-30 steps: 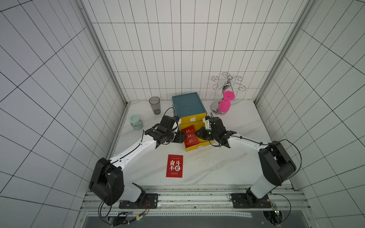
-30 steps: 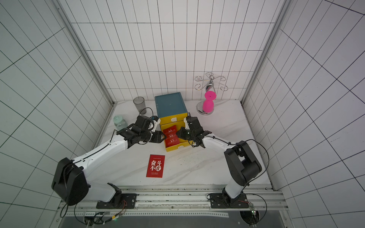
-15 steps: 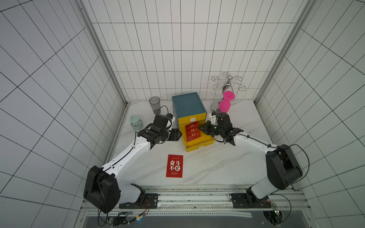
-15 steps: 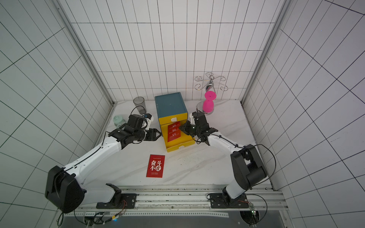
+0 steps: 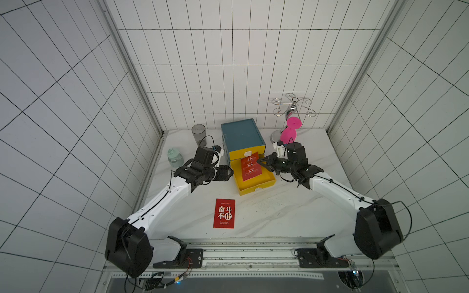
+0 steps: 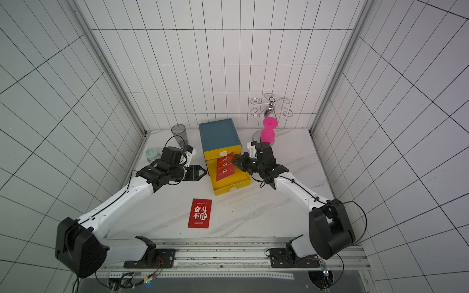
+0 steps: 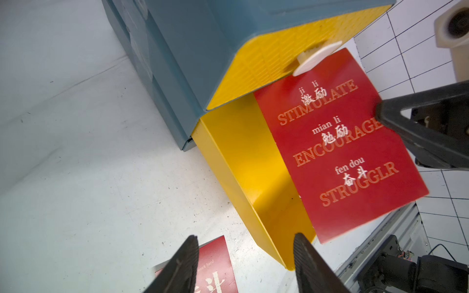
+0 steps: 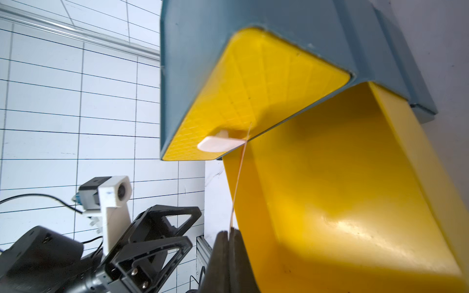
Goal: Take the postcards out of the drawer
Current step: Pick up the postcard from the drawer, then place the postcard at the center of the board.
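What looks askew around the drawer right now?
The red postcard pinched by the right tool hangs tilted over the open yellow drawer, its top corner near the upper drawer's white handle.

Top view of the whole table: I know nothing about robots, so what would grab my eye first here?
A red postcard with white lettering, pinched at its edge by the right tool, hangs over the open yellow drawer of the blue cabinet mid-table. A second red postcard lies flat on the white table in front of the drawer. A hot-pink hourglass shape stands at the back right.
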Robot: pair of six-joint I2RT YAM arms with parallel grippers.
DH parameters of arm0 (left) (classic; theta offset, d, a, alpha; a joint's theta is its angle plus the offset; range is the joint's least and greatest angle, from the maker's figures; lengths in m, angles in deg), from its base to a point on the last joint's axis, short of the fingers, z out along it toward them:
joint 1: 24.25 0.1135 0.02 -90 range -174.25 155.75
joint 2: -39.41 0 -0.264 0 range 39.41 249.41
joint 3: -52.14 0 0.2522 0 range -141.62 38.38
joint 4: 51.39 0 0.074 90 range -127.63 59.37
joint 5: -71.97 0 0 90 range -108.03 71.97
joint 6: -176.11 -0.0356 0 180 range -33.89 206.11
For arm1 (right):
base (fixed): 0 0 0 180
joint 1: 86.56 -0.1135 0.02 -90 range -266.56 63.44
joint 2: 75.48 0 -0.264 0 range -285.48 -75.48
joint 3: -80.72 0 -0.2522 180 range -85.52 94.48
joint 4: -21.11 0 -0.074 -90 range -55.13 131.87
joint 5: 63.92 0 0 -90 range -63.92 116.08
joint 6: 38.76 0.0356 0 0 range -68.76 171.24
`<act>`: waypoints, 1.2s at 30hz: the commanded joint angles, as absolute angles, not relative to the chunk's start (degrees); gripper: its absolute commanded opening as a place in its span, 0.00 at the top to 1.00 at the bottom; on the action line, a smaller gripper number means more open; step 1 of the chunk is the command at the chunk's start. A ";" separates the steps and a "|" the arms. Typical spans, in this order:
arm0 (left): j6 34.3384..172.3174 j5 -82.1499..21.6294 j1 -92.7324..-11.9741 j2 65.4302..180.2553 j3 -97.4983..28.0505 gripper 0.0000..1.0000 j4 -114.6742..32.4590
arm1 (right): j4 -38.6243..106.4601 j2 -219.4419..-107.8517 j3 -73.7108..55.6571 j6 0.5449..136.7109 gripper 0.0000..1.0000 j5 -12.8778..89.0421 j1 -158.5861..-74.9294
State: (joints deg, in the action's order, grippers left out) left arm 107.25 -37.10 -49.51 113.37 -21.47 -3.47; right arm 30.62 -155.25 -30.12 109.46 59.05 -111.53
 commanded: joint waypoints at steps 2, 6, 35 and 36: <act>108.15 -44.28 -49.21 111.67 -19.60 0.41 -4.16 | 31.44 -148.67 -35.77 110.50 1.00 62.14 -110.99; 112.53 -52.04 -49.21 110.24 -15.92 0.41 -10.21 | 27.38 -143.22 -41.47 113.08 1.00 64.26 -110.99; 141.83 -59.08 -53.88 111.86 1.63 0.64 -55.73 | 7.62 -135.08 -58.14 124.47 1.00 67.57 -112.27; 141.85 -58.95 -53.98 111.85 1.80 0.65 -55.80 | 7.58 -135.03 -58.27 124.41 1.00 67.40 -112.38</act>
State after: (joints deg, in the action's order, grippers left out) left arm 141.24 -59.64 -53.66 111.25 1.48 -52.96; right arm 9.74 -135.05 -56.87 124.30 67.32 -111.83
